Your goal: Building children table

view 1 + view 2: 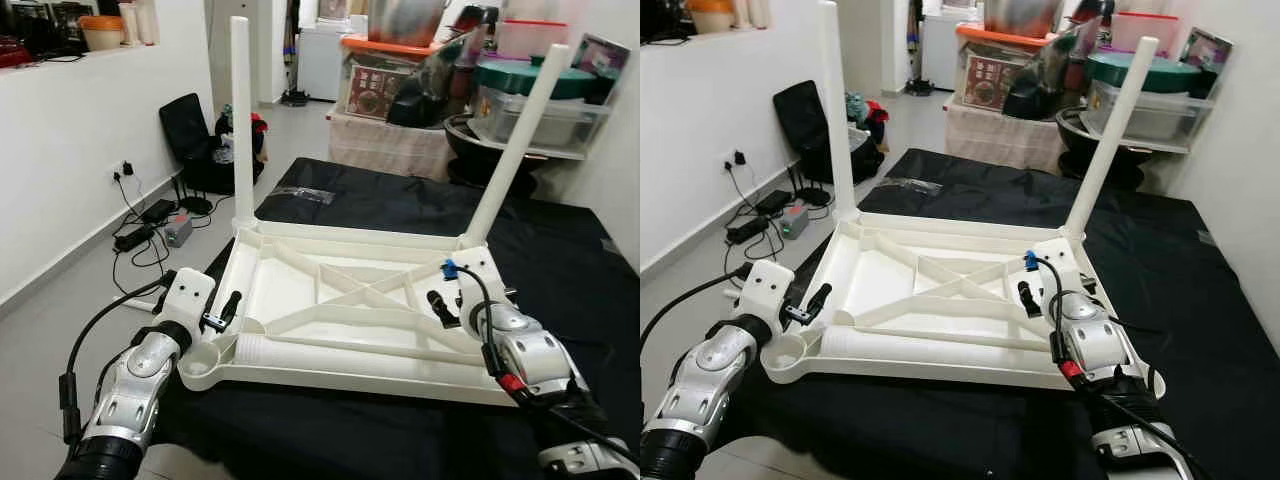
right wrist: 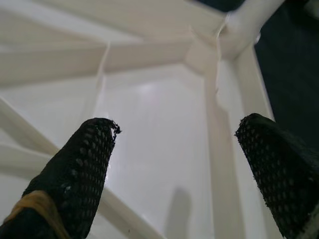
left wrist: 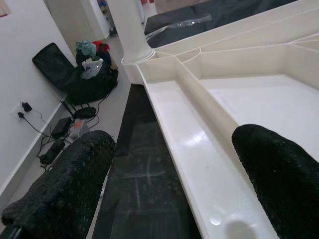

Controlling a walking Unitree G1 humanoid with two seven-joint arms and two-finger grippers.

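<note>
White plastic ribbed tabletop (image 1: 330, 300) upside down on black cloth (image 1: 560, 260), two far legs (image 1: 241, 120) fitted. Left gripper (image 3: 169, 189) spread at near-left rim, right gripper (image 2: 174, 164) spread near right side. Next probably remaining near legs.

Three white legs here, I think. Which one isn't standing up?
The loose leg lying flat inside the upturned tabletop, along its near edge between the two grippers. The far-left leg and far-right leg are already fitted into corners, pointing upward.

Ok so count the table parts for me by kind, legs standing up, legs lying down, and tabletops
Legs standing in the corner sockets: 2, far left leg and far right leg
Legs lying down: 1, loose leg across the near edge
Tabletops: 1, upside-down tabletop
Total: 4
</note>
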